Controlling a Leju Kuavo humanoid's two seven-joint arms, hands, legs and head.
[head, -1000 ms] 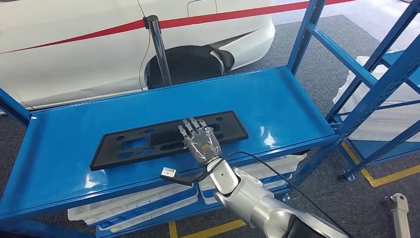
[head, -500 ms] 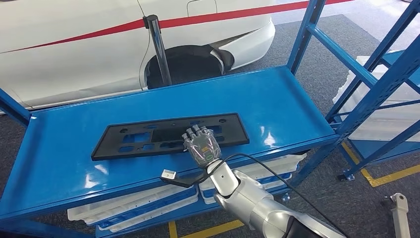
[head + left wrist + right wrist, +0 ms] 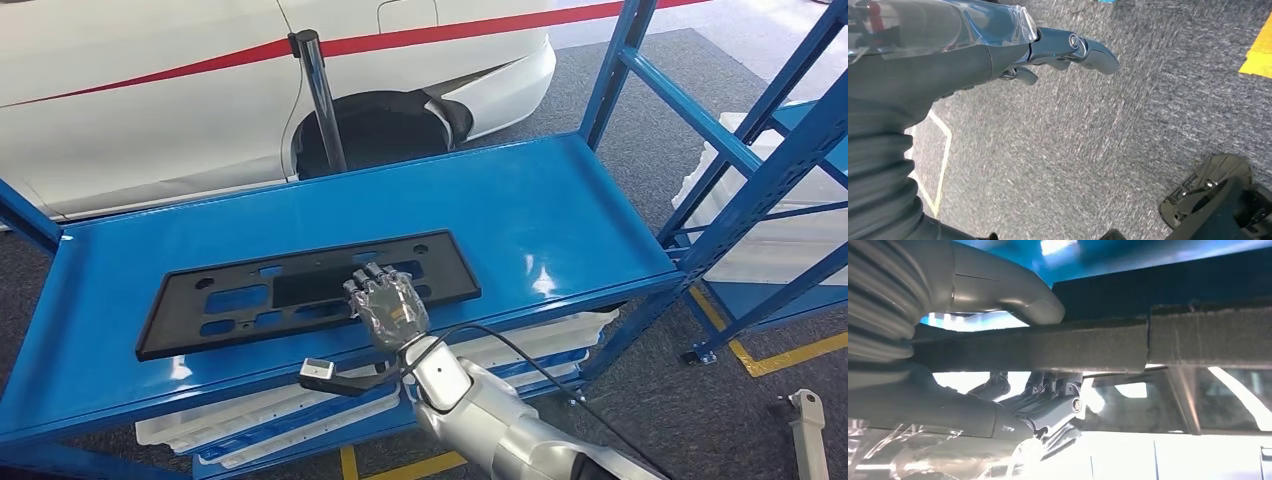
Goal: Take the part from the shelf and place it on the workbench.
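Observation:
The part is a long flat black plate [image 3: 230, 300] with several cut-outs, held just above the blue shelf [image 3: 560, 220] and slanted, its right end nearer the front edge. My right hand [image 3: 385, 305] grips its front edge right of the middle. In the right wrist view the thick grey thumb [image 3: 1013, 295] lies on one face of the black plate [image 3: 1088, 345] and the dark fingers [image 3: 1058, 405] curl against the other. My left hand [image 3: 998, 55] hangs over grey carpet with its fingers stretched out and nothing in it.
A white car [image 3: 150, 100] with a red stripe and a grey post [image 3: 322, 90] stand behind the shelf. White trays [image 3: 270, 415] fill the level below. Blue rack uprights [image 3: 760, 150] and more white trays [image 3: 790, 240] stand at the right, by yellow floor lines [image 3: 790, 355].
My right hand has moved left and a little toward me, and the black plate has gone with it across the shelf, its left end now nearer the front edge than before.

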